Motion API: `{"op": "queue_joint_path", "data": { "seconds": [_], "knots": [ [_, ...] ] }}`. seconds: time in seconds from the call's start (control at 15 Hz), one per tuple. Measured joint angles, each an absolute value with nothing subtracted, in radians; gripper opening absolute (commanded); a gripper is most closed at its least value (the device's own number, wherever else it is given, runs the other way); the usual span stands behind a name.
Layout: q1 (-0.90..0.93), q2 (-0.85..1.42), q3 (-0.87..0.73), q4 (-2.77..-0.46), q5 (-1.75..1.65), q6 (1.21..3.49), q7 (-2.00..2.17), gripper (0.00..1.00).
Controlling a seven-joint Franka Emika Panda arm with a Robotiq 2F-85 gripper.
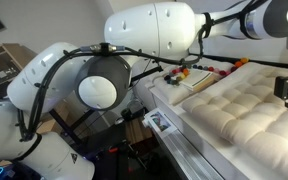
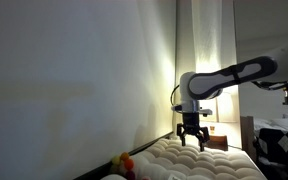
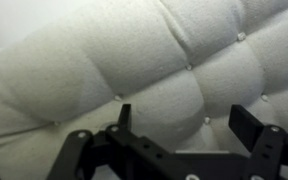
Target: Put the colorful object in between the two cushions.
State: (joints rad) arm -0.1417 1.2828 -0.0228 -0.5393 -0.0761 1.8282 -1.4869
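Note:
The large cream-white tufted cushion (image 1: 246,105) (image 2: 199,162) fills the wrist view (image 3: 134,60). My gripper (image 3: 184,128) hangs open just above its quilted top, with nothing between the fingers (image 3: 246,122). In both exterior views the gripper (image 1: 287,97) (image 2: 191,142) stands over the cushion, well away from the colorful object. That object (image 1: 191,72) (image 2: 127,163) is a string of red, orange, yellow and green beads lying past the cushion's far edge. A flatter, smooth white patch (image 1: 174,90) beside the beads looks like the smaller cushion; its outline is unclear.
My own white arm and base (image 1: 94,85) block much of the near side of an exterior view. A pale wall (image 2: 74,80) runs along the cushions, with a lit lamp (image 2: 179,95) behind. Dark furniture (image 2: 279,140) stands at the right.

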Motion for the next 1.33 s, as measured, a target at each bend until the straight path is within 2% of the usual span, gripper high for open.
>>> {"op": "queue_joint_path", "data": {
  "seconds": [0.4, 0.8, 1.33],
  "knots": [
    [-0.127, 1.285, -0.023, -0.547, -0.094, 1.828, -1.493, 1.0],
    [-0.011, 1.288, -0.03, -0.557, -0.223, 1.843, -1.492, 1.0],
    [0.121, 1.287, -0.076, -0.609, -0.395, 2.021, -1.492, 1.0]
  ]
}}
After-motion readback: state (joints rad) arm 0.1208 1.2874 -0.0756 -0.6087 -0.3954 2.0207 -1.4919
